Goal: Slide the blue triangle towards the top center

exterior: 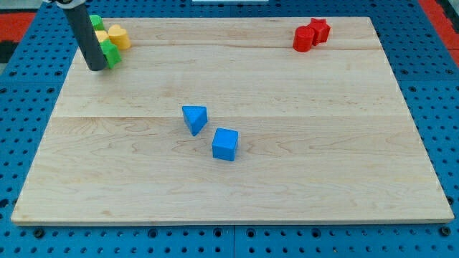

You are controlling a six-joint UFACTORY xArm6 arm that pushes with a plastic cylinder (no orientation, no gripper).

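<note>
The blue triangle (194,118) lies near the middle of the wooden board (301,179), slightly left of centre. A blue cube (225,144) sits just below and to the right of it, close but apart. My tip (96,67) rests on the board at the view's top left, touching the green block (110,51) beside it. The tip is far to the upper left of the blue triangle.
At the top left, two yellow blocks (118,36) and another green block (96,21) cluster by the rod. Two red blocks (311,34) sit together at the top right. Blue pegboard (21,100) surrounds the board.
</note>
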